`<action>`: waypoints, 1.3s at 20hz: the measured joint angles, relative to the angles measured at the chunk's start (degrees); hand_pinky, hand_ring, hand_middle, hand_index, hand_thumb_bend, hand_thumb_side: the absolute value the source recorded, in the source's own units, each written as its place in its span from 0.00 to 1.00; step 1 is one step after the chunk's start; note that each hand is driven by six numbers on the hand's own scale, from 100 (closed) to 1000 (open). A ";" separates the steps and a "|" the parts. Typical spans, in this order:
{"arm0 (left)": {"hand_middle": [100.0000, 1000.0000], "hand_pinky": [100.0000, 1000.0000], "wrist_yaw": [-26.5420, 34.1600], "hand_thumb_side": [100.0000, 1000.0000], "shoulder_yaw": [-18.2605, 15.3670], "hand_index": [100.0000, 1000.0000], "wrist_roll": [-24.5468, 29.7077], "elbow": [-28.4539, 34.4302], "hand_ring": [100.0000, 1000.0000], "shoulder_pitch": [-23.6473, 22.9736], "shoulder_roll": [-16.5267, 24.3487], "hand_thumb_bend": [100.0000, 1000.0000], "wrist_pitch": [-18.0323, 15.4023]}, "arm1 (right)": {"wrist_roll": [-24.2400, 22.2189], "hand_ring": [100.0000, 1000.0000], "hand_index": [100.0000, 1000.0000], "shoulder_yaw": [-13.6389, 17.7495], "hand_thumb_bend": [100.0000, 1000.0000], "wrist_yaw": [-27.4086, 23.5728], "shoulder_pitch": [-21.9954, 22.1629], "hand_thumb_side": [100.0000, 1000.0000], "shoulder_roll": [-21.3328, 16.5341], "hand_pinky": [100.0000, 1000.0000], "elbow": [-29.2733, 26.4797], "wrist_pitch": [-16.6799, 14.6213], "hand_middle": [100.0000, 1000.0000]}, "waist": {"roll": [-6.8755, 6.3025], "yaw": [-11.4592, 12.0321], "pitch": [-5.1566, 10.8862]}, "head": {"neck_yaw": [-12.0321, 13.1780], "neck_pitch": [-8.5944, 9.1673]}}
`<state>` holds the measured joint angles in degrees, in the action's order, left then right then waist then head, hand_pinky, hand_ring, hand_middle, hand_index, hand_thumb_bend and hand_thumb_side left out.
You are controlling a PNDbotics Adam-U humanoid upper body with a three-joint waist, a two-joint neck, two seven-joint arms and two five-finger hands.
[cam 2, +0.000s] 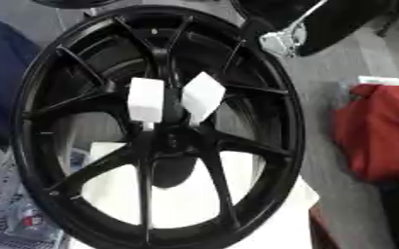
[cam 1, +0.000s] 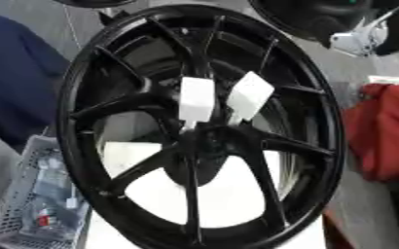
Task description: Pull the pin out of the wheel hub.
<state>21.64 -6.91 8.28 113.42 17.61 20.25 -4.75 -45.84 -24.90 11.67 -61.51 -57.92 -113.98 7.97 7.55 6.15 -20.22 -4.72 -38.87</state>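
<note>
Black spokes (cam 1: 143,99) crowd the white-tagged hub (cam 1: 205,138).

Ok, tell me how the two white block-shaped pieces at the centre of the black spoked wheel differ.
The left white block stands nearly upright, while the right white block tilts, its top leaning right. The left one shows a plain rectangular face; the right one looks like a slanted diamond. Both are white, of similar size, and sit side by side just above the hub of the black wheel.
</note>
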 measured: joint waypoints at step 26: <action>0.70 0.80 0.58 0.82 -0.04 0.88 0.20 0.00 0.55 0.63 -0.01 0.07 0.25 | -6.12 0.92 0.94 -5.36 0.12 -0.63 -1.44 0.00 3.27 0.91 0.18 -3.39 0.83 | -0.08 0.98 -0.60 | -1.55 -3.17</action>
<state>22.22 -6.94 8.48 113.42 18.23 20.24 -4.50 -51.97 -30.26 11.04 -62.95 -54.64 -113.80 4.58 7.47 7.13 -20.82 -6.27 -42.05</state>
